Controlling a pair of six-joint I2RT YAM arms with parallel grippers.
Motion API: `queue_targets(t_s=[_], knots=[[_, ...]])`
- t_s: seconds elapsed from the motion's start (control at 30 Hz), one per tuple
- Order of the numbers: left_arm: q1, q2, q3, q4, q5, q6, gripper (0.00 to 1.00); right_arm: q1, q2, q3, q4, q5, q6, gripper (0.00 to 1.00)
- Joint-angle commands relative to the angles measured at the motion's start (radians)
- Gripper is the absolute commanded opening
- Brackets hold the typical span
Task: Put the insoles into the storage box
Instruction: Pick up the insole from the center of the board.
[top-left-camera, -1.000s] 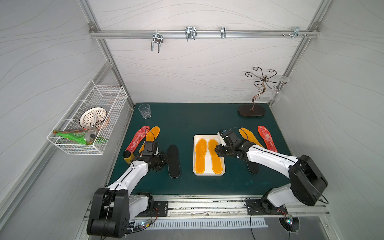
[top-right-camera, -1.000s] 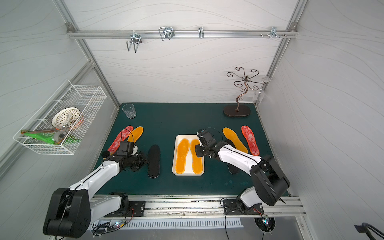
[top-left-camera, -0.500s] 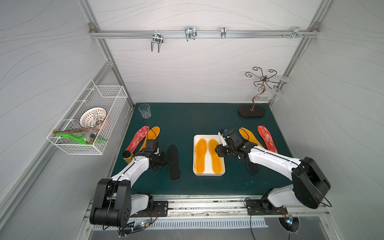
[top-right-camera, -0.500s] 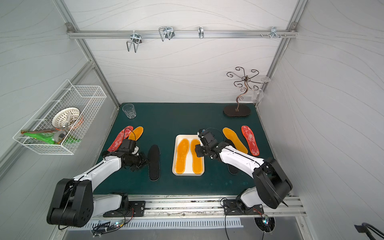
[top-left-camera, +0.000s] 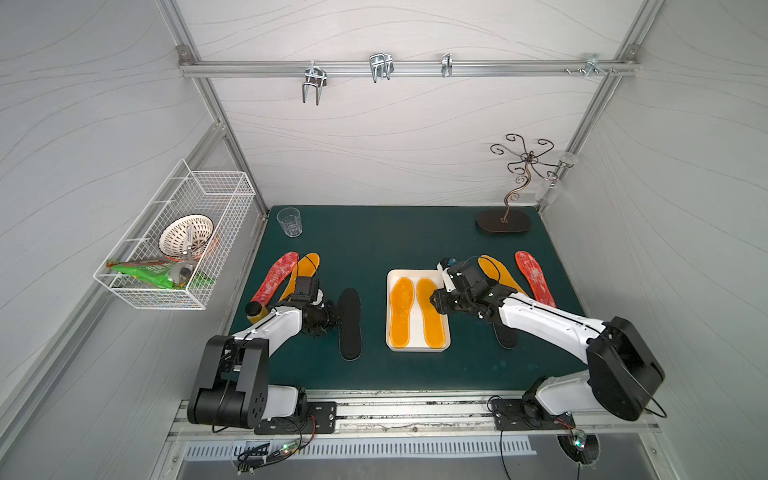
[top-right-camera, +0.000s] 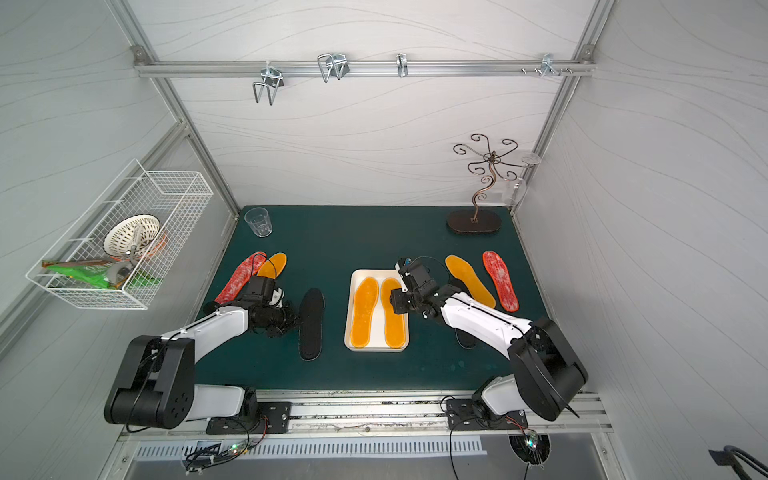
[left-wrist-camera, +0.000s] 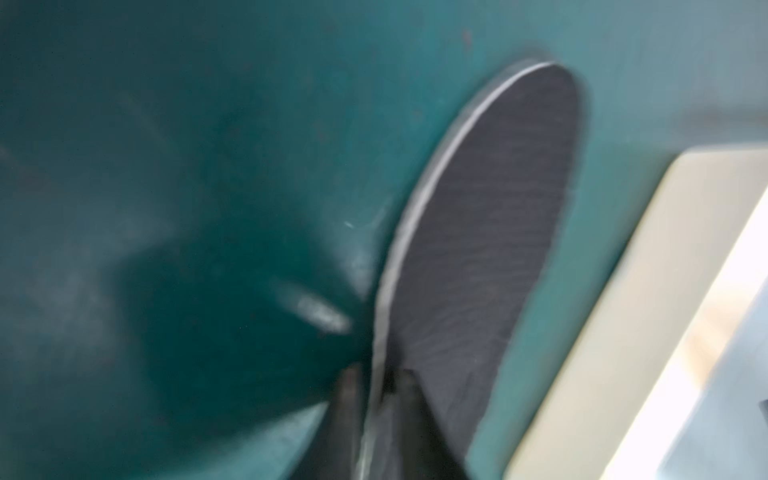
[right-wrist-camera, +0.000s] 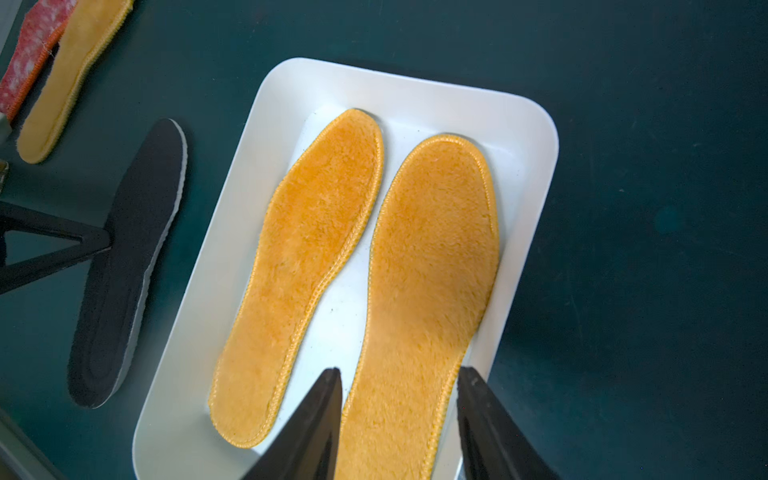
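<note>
The white storage box (top-left-camera: 417, 274) sits mid-table with two orange insoles (top-left-camera: 401, 311) lying flat side by side in it. My right gripper (right-wrist-camera: 400, 370) hovers open over its near-right part, its fingers either side of the right orange insole (right-wrist-camera: 432, 270). My left gripper (left-wrist-camera: 376, 374) is shut on the left edge of a black insole (top-left-camera: 349, 324) lying left of the box. A red insole (top-left-camera: 276, 276) and an orange one (top-left-camera: 305, 268) lie far left. Another orange (top-left-camera: 496, 272) and red (top-left-camera: 534, 278) lie right. A second black insole (top-left-camera: 505, 336) is partly hidden under my right arm.
A clear glass (top-left-camera: 289, 222) stands at the back left and a metal jewelry stand (top-left-camera: 503, 222) at the back right. A yellow bottle (top-left-camera: 254, 311) is beside my left arm. The wire basket (top-left-camera: 174, 249) hangs on the left wall.
My left arm has shifted slightly at the black insole's edge, and the insole has shifted slightly to the right. The right gripper has held its spot over the box.
</note>
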Motion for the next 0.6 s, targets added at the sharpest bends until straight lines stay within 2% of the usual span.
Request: queue_targets(t_s=[0.0,0.07,0.33,0.57], knots=[[-0.005,0.022,-0.001,0.010,-0.020,0.001,0.10,-0.010,-0.026,-0.017,0.017,-0.006,-0.003,0.49],[-0.005,0.017,-0.002,0.010,-0.024,-0.001,0.00,-0.013,-0.034,-0.025,0.023,0.002,-0.004,0.49],[-0.005,-0.035,0.017,-0.034,-0.044,0.007,0.00,-0.044,-0.058,-0.060,0.066,0.047,0.007,0.49],[-0.005,-0.146,0.053,-0.116,-0.128,0.040,0.00,-0.094,-0.097,-0.058,0.063,0.073,0.007,0.53]])
